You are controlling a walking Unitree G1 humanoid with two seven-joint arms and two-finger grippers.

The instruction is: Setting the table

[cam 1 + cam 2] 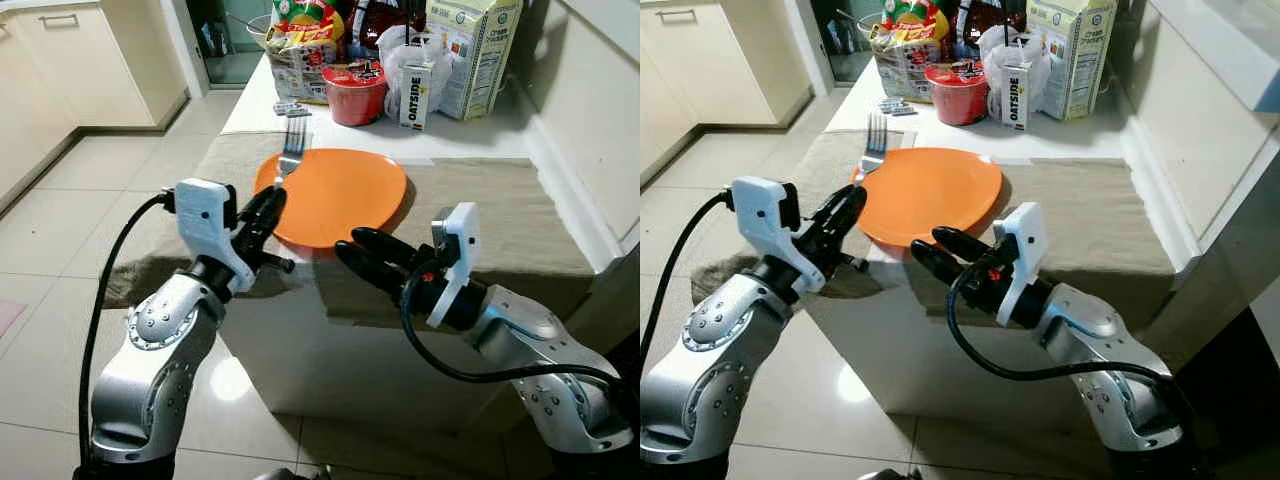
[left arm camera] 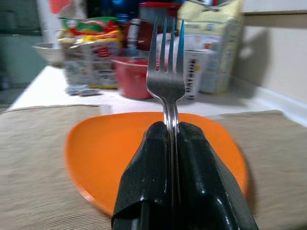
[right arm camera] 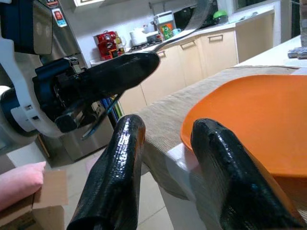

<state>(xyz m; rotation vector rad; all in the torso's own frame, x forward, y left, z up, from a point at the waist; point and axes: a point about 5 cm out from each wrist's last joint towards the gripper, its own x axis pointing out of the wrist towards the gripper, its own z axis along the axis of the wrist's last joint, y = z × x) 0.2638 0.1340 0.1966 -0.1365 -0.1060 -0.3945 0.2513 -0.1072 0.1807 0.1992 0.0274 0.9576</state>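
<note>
— So what did the room look like?

— It was a kitchen with pale tiled floor (image 1: 120, 180) and cream cabinets (image 1: 60, 60). A white counter (image 1: 300, 350) ran beside a wall, with a beige cloth (image 1: 500, 220) spread over it and hanging over the near edge.

— And on the cloth?

— An orange plate (image 1: 335, 195) lay flat near the near edge. Behind it, at the far end, groceries were crowded together: a red cup (image 1: 354, 92), a small Oatside carton (image 1: 415, 95), a taller milk carton (image 1: 478, 55) and snack packets (image 1: 300, 50).

— Where was the fork?

— The fork (image 1: 291, 150) was pinched in the left gripper (image 1: 262, 215), whose fingers were closed tight on its handle. Its tines pointed away from the robot, above the plate's left rim. From the left wrist camera the fork (image 2: 166, 76) stood straight out between the two black fingers (image 2: 148, 187).

— How were the arms posed?

— The left arm was raised in front of the counter's near edge, reaching forward. The right gripper (image 1: 365, 255) hovered just off that edge, below the plate's near rim, its fingers parted and holding nothing.
</note>
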